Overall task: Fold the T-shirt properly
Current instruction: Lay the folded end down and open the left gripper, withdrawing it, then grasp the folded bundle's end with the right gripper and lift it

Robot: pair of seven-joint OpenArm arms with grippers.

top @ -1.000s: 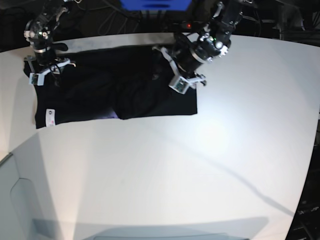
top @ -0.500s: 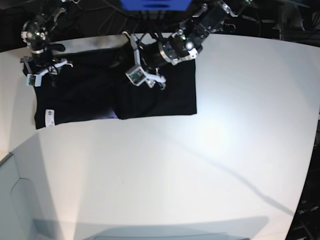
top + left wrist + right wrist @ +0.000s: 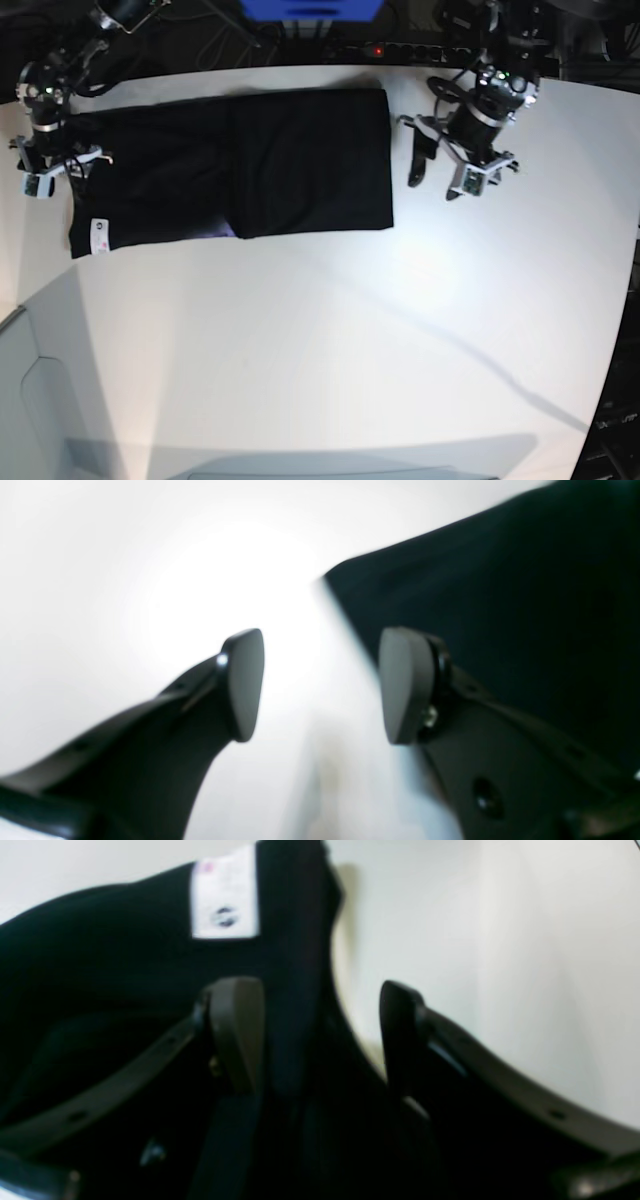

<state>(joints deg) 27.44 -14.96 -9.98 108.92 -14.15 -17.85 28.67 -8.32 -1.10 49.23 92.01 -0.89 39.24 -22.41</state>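
From my station I see the T-shirt (image 3: 240,165) lying flat as a long black band along the far side of the white table (image 3: 330,340), one layer folded over at the middle so that the half nearer my left arm sits on top. Its near edge runs almost straight. The white label (image 3: 99,234) sits at the near corner on my right arm's end.

My left gripper (image 3: 441,180) hangs over bare table just beside the shirt's short edge, apart from the cloth. In the left wrist view its fingers (image 3: 243,682) stand wide with nothing between them, and the shirt's corner (image 3: 500,605) lies just past the tips.

My right gripper (image 3: 55,173) is at the opposite short edge. In the right wrist view its jaws are parted and straddle the shirt's edge (image 3: 300,990): one finger over black cloth, the other over the table. I cannot tell whether they touch the cloth. The label (image 3: 225,892) lies just ahead of the tips.

The whole near side of the table is open room.
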